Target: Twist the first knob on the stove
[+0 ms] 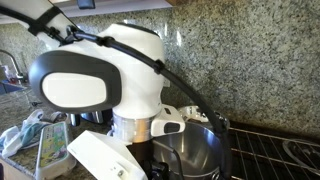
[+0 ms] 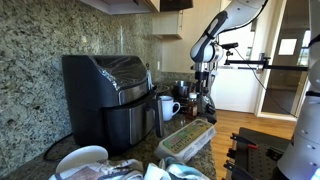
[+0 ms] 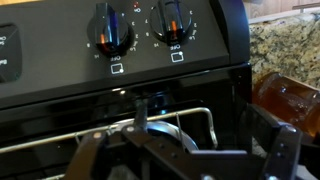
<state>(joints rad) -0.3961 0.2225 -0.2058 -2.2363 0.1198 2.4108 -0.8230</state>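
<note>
In the wrist view the stove's black control panel [image 3: 60, 60] fills the top, with two round black knobs with orange marks: one [image 3: 112, 32] and another [image 3: 172, 22] to its right. My gripper [image 3: 188, 152] is open and empty, its two dark fingers spread wide at the bottom, some way below the knobs and touching neither. Between the fingers I see a wire rack over a round metal ring. In an exterior view the black bar grates of the stove [image 1: 272, 152] show at the right, beside a steel pot [image 1: 192, 150]. My arm [image 1: 95, 75] hides much there.
A black air fryer [image 2: 110, 95] stands on the granite counter, with a white mug [image 2: 170, 106] beside it. A carton and cloths [image 2: 185, 138] crowd the front of the counter. A brown glass object [image 3: 290, 100] sits right of the stove panel.
</note>
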